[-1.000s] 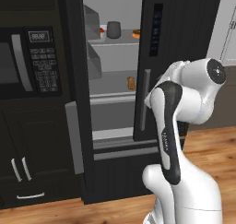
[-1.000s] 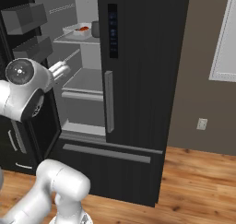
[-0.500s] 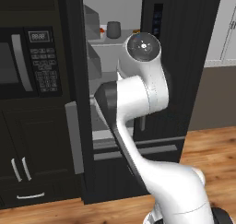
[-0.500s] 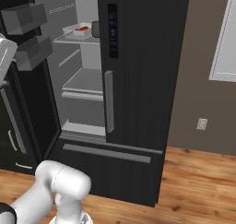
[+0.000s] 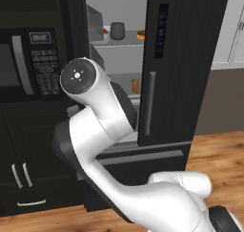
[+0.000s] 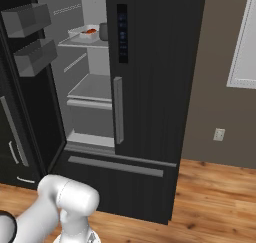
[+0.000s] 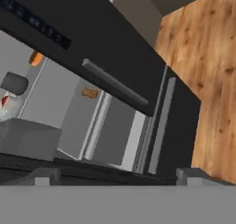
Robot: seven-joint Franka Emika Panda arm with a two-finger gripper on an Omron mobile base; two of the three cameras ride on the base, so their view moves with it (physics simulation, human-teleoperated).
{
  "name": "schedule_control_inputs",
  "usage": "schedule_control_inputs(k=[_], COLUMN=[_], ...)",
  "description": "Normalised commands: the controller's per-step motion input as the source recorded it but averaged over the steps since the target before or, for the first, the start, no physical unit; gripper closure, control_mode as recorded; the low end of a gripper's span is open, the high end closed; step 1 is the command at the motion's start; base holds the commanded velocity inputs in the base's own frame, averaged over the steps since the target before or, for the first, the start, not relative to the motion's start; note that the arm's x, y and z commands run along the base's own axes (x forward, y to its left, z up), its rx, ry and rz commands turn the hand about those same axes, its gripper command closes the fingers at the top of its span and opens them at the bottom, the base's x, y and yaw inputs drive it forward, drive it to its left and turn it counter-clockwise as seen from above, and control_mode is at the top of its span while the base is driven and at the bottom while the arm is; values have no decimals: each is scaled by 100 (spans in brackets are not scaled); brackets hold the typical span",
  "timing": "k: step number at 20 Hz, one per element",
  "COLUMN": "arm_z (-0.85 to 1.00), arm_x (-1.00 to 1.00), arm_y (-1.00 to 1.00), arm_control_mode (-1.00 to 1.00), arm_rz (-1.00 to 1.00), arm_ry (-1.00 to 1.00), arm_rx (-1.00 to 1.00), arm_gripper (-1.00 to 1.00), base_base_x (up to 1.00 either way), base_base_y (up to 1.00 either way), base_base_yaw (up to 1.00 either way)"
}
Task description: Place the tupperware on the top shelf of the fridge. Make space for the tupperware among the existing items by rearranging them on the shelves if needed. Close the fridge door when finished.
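You've got the black fridge (image 6: 150, 87) with its left door swung wide open and the right door shut, pale grey inside. The tupperware (image 6: 85, 32) is sitting flat on the top shelf (image 6: 82, 43), a shallow white tub with red-brown food in it. Right beside it you can see the dark grey jar (image 5: 117, 30), upright, and a brown donut (image 5: 140, 35) further along the same shelf. A small brown lump (image 5: 136, 86) sits on the shelf below.
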Motion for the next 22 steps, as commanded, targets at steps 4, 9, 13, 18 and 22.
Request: schedule_control_inputs(k=[4,9,13,18,22], arm_z=[-93,-84,-21,-11,-24], arm_x=[38,25,8,49,37], arm_y=[100,100,95,42,6], arm_control_mode=[-100,-100,-100,-100,-100], arm_rz=[26,25,20,2,-5], arm_ry=[42,41,40,26,13], arm_rx=[-69,-65,-53,-34,-21], arm_gripper=[-100,-100,-100,-100,-100], base_base_x=[0,0,0,0,0], base_base_y=[0,0,0,0,0], base_base_yaw=[0,0,0,0,0])
